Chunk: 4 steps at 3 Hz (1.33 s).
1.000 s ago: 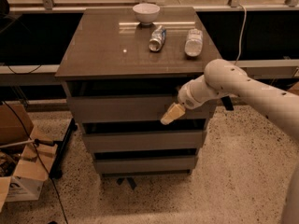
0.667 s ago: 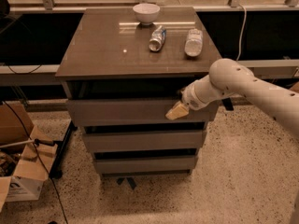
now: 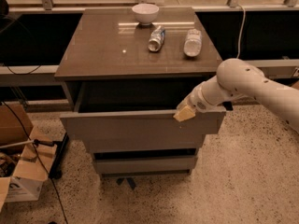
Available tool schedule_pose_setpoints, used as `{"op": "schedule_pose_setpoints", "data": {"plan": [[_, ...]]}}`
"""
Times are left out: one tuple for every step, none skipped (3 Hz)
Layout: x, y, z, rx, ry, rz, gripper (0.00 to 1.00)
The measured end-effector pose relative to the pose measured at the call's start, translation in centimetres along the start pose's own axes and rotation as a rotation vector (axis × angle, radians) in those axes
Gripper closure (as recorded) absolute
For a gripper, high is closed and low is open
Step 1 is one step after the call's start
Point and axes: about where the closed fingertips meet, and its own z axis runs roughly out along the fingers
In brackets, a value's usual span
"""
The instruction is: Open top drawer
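The top drawer [image 3: 135, 127] of the grey-brown cabinet stands pulled out towards me, its wide flat front panel well ahead of the two shorter drawers [image 3: 142, 162] below, with a dark gap behind the panel. My gripper [image 3: 183, 113] sits at the top edge of the drawer front, right of its middle, its tan fingertips hooked over the panel. The white arm [image 3: 243, 85] reaches in from the right.
On the cabinet top [image 3: 103, 50] stand a white bowl [image 3: 145, 13], a lying can [image 3: 156, 38] and a lying plastic bottle [image 3: 192, 42]. Cardboard boxes [image 3: 21, 171] and cables lie on the floor at the left. A white cable [image 3: 241, 27] hangs behind the cabinet's right side.
The top drawer has slid out towards me from nearly shut. My gripper has moved with the drawer front, and is now at its upper edge.
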Motion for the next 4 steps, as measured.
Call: {"op": "schedule_pose_setpoints", "data": {"plan": [[0.0,0.0,0.0,0.0,0.0,0.0,0.93],[0.9,1.6,-0.7,-0.003,0.023,0.039,0.69],[0.9,1.6,-0.7,-0.003,0.023,0.039,0.46],[2.2,3.9,-1.8,-0.005,0.055,0.095,0.23]]}}
